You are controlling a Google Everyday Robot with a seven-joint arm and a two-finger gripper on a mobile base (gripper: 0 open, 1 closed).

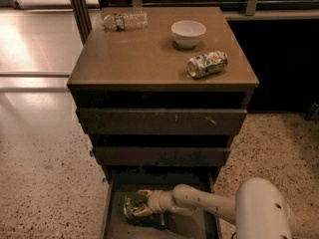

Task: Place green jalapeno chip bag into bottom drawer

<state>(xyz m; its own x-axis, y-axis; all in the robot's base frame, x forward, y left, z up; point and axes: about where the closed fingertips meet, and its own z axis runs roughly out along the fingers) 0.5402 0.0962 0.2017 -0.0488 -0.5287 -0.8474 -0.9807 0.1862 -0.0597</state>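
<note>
The bottom drawer [112, 203] is pulled open below the two upper drawers. The green jalapeno chip bag [133, 206] lies inside it toward the left, dark green with pale print. My gripper [139, 204] reaches in from the right on the white arm and sits right at the bag, low in the drawer. The bag looks to be resting on or just above the drawer floor, partly covered by the gripper.
On the cabinet top [129, 59] lie a clear plastic bottle [124, 21] at the back left, a white bowl [188, 33] and a green-white-orange can [207, 64] on its side. The two upper drawers [159, 121] are closed. Speckled floor surrounds the cabinet.
</note>
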